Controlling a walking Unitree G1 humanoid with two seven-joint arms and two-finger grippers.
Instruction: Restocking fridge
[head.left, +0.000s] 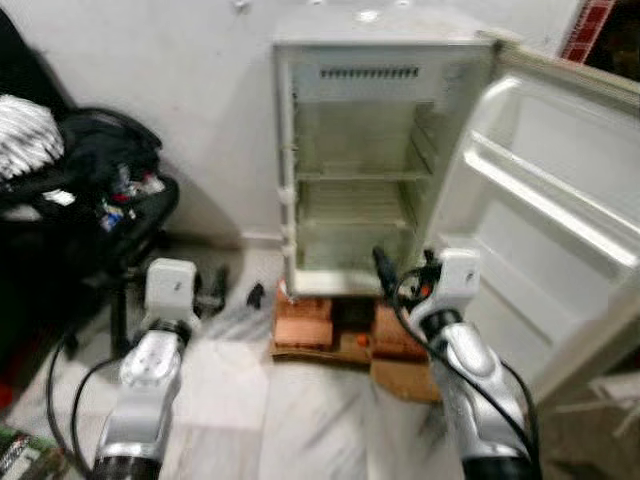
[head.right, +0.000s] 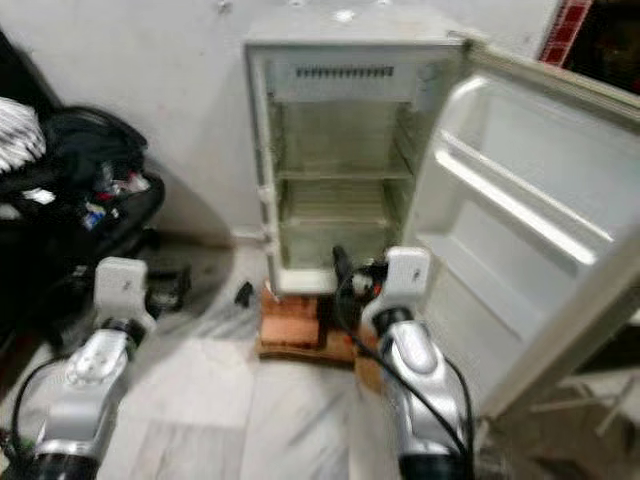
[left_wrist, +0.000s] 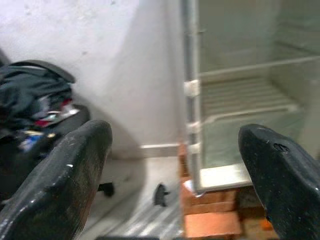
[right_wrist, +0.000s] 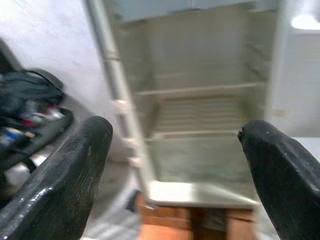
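A small white fridge (head.left: 350, 180) stands against the wall with its door (head.left: 540, 210) swung wide to the right. Its wire shelves (head.left: 350, 200) and door racks hold nothing. My left gripper (left_wrist: 175, 135) is held low, left of the fridge, open with nothing between its fingers (left_wrist: 70, 175). Just in front of the fridge's bottom edge, my right gripper (right_wrist: 175, 130) is also open and empty, pointing into the lower compartment (right_wrist: 200, 150). Both arms show in the left eye view, with the left gripper (head.left: 213, 291) a little lower than the right gripper (head.left: 405, 268).
The fridge rests on red bricks (head.left: 305, 322) with cardboard (head.left: 405, 380) beside them. A black chair piled with clothes (head.left: 95, 185) stands at the left. A small black object (head.left: 256, 295) lies on the pale marble floor (head.left: 280, 410). The open door blocks the right side.
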